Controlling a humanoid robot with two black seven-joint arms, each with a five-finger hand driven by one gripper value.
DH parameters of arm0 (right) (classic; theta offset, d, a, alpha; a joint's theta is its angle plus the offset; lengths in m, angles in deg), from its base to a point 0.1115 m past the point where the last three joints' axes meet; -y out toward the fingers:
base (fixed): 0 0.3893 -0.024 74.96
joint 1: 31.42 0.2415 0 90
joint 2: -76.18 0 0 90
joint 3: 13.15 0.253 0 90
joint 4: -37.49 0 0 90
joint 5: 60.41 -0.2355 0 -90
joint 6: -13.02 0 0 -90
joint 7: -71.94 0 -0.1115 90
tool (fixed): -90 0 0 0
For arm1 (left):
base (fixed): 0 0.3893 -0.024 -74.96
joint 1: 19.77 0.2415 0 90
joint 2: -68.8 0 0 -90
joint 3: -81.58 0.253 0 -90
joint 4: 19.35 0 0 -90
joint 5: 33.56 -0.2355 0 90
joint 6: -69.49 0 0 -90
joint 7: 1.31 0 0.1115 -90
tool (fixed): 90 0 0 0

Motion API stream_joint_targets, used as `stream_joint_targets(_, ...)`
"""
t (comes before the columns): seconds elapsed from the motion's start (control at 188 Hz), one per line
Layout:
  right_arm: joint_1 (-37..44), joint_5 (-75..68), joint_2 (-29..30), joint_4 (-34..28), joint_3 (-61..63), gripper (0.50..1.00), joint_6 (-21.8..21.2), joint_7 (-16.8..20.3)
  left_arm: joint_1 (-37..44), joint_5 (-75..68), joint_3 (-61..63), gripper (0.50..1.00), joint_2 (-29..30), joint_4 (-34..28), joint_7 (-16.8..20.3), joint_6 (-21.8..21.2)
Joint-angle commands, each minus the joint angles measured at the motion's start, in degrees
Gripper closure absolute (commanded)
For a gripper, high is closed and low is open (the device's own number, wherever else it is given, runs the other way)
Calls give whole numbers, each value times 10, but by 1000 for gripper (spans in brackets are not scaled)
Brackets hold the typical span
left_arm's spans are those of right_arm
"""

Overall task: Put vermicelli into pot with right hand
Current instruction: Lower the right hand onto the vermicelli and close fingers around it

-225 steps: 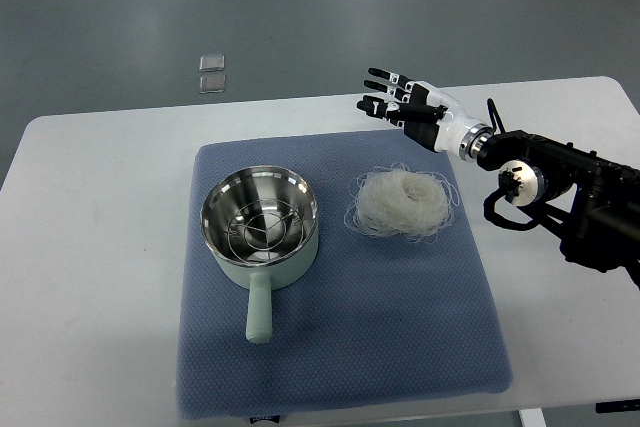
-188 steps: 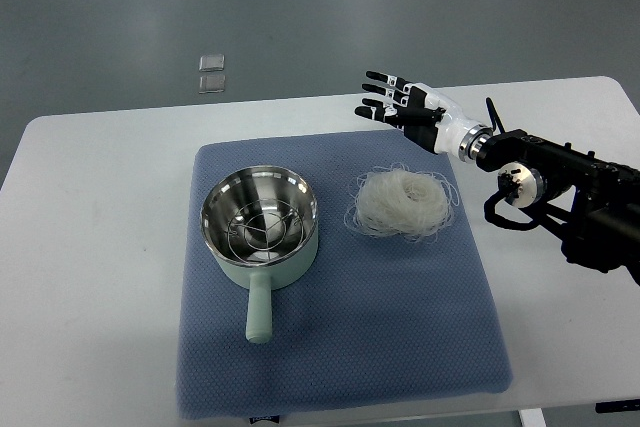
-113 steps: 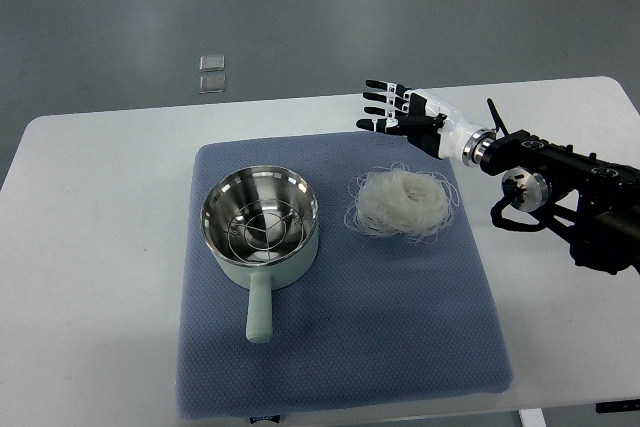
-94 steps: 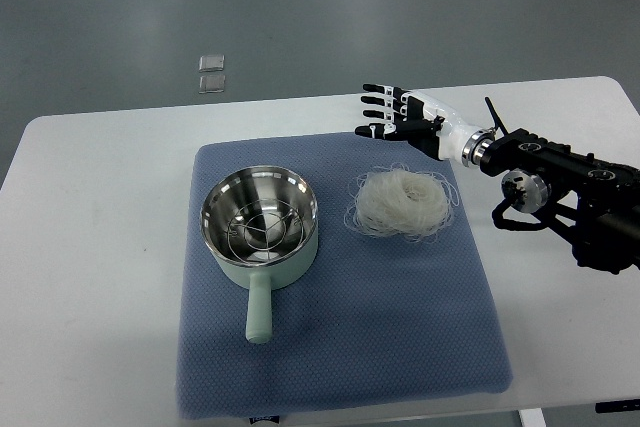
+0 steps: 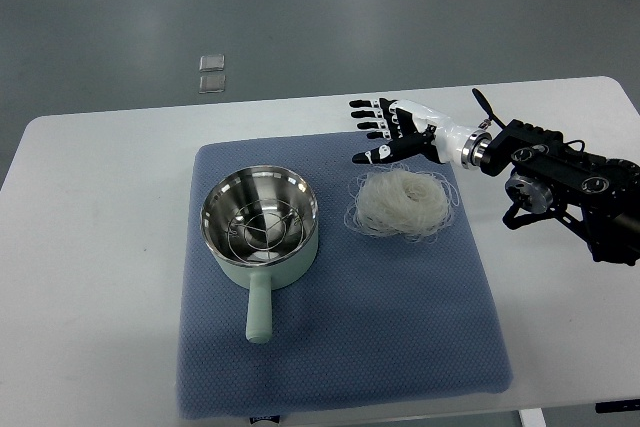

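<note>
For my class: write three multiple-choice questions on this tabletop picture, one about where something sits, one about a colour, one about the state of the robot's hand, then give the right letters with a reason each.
1. Where does the vermicelli lie?
A. inside the pot
B. on the blue mat, right of the pot
C. on the bare table

2. What colour is the handle of the pot?
A. pale green
B. red
C. black

3. What is the right hand doing?
A. gripping the vermicelli
B. holding the pot handle
C. open, holding nothing

Answers: 1 B, the nest rests on the mat beside the pot. 2 A, handle and outer wall are pale green. 3 C, the fingers are spread beyond the noodles.
</note>
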State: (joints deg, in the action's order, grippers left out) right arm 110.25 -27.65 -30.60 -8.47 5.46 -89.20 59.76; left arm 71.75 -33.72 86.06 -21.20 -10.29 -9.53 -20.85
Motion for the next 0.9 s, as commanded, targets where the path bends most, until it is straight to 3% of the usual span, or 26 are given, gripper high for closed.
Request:
stream_joint_targets(0.0,0,48,-6,-7,0,579,-6,0,0,0,-1,500,0,0,0,0)
stream_joint_targets(0.896,18,206,-87,-132,1,579,-22,-14,0,0,0,500,0,0,0,0)
